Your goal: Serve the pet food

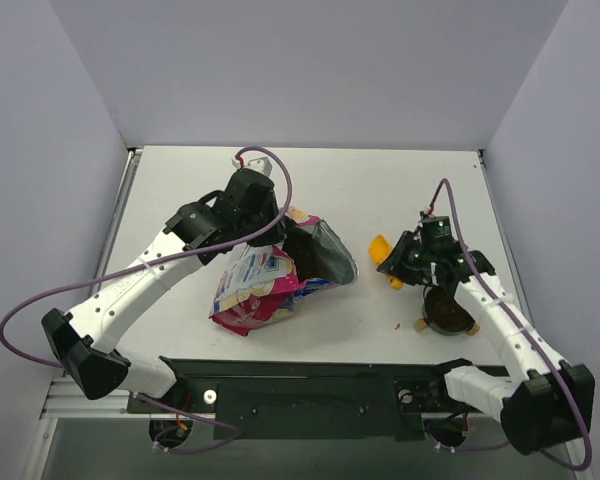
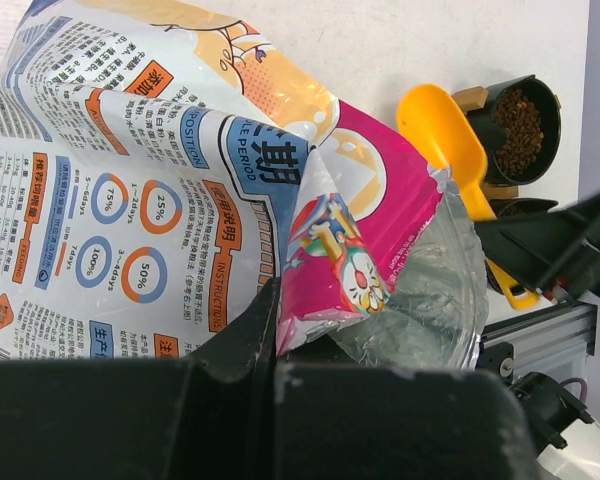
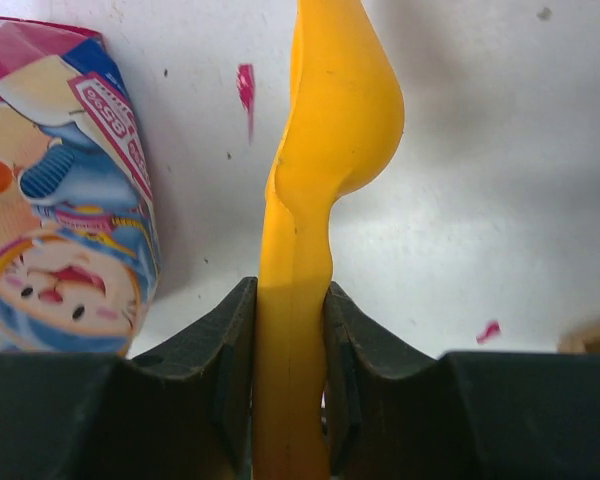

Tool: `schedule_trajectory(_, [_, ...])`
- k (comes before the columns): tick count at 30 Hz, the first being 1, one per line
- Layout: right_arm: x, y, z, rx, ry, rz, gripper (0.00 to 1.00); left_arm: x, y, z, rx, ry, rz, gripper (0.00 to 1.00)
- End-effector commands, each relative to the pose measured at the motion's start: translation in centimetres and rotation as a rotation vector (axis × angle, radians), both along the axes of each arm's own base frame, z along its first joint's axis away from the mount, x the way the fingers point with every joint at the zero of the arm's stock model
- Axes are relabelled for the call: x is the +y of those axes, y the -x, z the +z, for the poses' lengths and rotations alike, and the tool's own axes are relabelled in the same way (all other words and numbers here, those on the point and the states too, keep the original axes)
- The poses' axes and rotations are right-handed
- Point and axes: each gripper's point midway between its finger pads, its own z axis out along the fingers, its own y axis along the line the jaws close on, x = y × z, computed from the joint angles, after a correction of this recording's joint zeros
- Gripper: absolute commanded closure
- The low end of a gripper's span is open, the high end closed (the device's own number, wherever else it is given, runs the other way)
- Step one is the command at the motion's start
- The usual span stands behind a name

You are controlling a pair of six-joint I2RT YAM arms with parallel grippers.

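The pink-and-blue printed bag (image 1: 260, 288) lies mid-table, its clear-lined mouth (image 1: 327, 255) facing right. My left gripper (image 2: 273, 303) is shut on the bag's upper edge, pinching a fold. Dark-brown pet food (image 2: 521, 122) fills a black round bowl (image 1: 448, 312) at the right, partly under my right arm. A second black bowl (image 2: 520, 207) shows just below it in the left wrist view. My right gripper (image 3: 292, 335) is shut on the handle of a yellow scoop (image 3: 332, 120). The scoop head (image 1: 380, 247) points toward the back of the table, between the bag mouth and the bowl.
A wooden stand (image 1: 421, 322) holds the bowls. Small pink scraps (image 3: 246, 85) lie on the white table (image 1: 380, 190). The black front rail (image 1: 310, 385) runs along the near edge. Grey walls close in the left, back and right sides.
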Motion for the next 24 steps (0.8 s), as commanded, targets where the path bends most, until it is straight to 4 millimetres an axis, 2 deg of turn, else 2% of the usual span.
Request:
schedule_trajectory(1, [3.1, -5.9, 2.6, -0.181, -0.077, 0.129, 1.00, -1.2, -1.4, 5.8, -0.125, 0.176, 0.023, 1.00])
schedule_trajectory(6, [2.8, -7.5, -1.2, -0.024, -0.067, 0.138, 1.00, -1.8, -1.5, 4.9, -0.073, 0.200, 0.022, 1.00])
schedule_trajectory(10, [1.1, -7.8, -3.7, 0.025, -0.037, 0.090, 1.00, -2.6, -1.9, 4.5, -0.061, 0.205, 0.007, 1.00])
schedule_trajectory(12, [-1.0, -7.2, -5.2, 0.087, 0.056, 0.034, 0.98, -3.0, -2.1, 4.5, -0.059, 0.205, -0.002, 1.00])
schedule_trajectory(14, [-2.6, -6.2, -6.4, 0.159, 0.111, -0.006, 0.91, -3.1, -2.3, 4.7, -0.059, 0.200, -0.005, 1.00])
schedule_trajectory(16, [-3.4, -4.9, -7.3, 0.240, 0.146, -0.009, 0.87, -3.4, -2.5, 4.5, -0.051, 0.191, -0.014, 1.00])
schedule_trajectory(19, [-5.5, -3.0, -7.8, 0.336, 0.268, -0.022, 0.69, -3.9, -2.7, 4.0, -0.053, 0.183, -0.029, 1.00])
schedule_trajectory(20, [-6.3, -2.6, -7.6, 0.352, 0.312, -0.021, 0.54, -3.8, -2.8, 3.7, -0.057, 0.164, -0.030, 1.00])
schedule_trajectory(21, [-6.6, -2.4, -7.3, 0.352, 0.327, -0.019, 0.47, -3.6, -2.7, 3.3, -0.049, 0.147, -0.029, 1.00])
schedule_trajectory(22, [-6.7, -2.6, -6.6, 0.331, 0.334, -0.025, 0.35, -3.4, -2.8, 3.3, -0.056, 0.133, -0.028, 1.00])
schedule_trajectory(24, [-6.7, -3.0, -5.1, 0.289, 0.352, -0.025, 0.31, -3.3, -2.5, 3.3, -0.056, 0.122, -0.038, 1.00])
